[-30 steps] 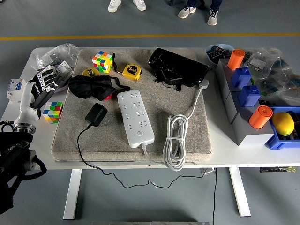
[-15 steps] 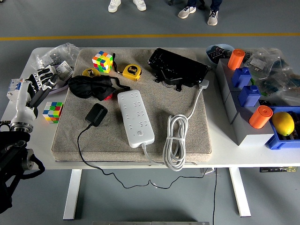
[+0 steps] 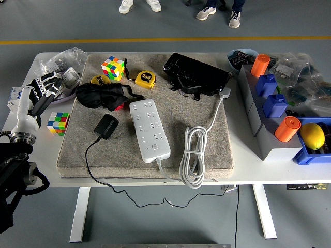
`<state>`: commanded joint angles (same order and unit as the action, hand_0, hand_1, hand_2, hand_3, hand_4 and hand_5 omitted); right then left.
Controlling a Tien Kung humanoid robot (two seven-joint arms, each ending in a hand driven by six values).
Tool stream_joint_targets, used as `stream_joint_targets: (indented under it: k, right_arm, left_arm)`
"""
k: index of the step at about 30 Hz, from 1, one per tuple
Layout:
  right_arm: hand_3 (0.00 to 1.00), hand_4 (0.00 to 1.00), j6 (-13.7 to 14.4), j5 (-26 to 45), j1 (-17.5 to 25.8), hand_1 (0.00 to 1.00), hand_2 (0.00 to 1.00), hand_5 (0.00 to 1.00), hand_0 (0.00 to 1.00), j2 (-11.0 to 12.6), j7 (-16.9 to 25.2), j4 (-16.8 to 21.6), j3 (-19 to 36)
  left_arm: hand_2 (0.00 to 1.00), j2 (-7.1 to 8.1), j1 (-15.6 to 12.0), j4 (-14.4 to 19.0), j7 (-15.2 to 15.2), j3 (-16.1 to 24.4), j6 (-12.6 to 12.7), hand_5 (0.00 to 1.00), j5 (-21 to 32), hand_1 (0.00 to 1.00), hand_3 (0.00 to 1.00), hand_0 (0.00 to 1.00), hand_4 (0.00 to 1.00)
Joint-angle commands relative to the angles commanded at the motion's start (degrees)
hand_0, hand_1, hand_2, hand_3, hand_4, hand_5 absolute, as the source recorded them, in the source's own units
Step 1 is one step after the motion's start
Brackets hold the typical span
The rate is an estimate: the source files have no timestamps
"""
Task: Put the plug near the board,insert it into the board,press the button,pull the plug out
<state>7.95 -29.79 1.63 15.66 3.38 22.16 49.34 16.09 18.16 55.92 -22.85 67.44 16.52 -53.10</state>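
My left hand (image 3: 44, 88) hangs at the table's left edge, fingers loosely spread and empty, the plug untouched.

To begin well, I must reach right across the grey mat (image 3: 207, 139) to the black plug (image 3: 105, 126), which lies just left of the white board (image 3: 149, 129); since a second ago the hand has drifted slightly leftward.
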Motion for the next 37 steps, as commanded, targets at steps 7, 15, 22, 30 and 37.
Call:
stream_joint_targets:
  k: [7,15,22,30,37]
  right_arm:
    - [0.576,0.998,0.02,0.04,-0.04,0.664,0.680,0.515,0.619,0.00,-0.03,-0.12,0.08]
    - [0.576,0.998,-0.02,0.04,-0.05,0.664,0.679,0.515,0.619,-0.07,-0.01,-0.08,0.05]
    - [0.575,0.998,0.02,-0.01,-0.06,0.663,0.679,0.515,0.620,-0.05,-0.02,-0.13,-0.01]
    - [0.575,0.998,-0.05,0.08,-0.14,0.663,0.679,0.515,0.620,-0.05,-0.03,-0.11,-0.15]
    - [0.575,0.998,-0.18,0.20,-0.06,0.663,0.679,0.515,0.620,0.05,-0.06,-0.14,-0.82]
  left_arm:
    - [0.730,0.11,0.11,0.24,0.17,0.24,-0.16,0.620,0.04,0.747,0.721,0.754,0.961]
    - [0.729,-0.01,0.12,0.58,0.38,0.15,-0.33,0.646,0.19,0.745,0.720,0.751,0.964]
    - [0.729,-0.14,0.10,0.80,0.37,0.20,-0.30,0.657,0.31,0.746,0.720,0.751,0.966]
    - [0.728,0.01,0.12,0.83,0.40,0.40,-0.36,0.671,0.58,0.744,0.719,0.752,0.972]
    - [0.726,0.10,-0.20,1.08,0.42,0.64,-0.37,0.671,0.79,0.742,0.717,0.751,0.972]
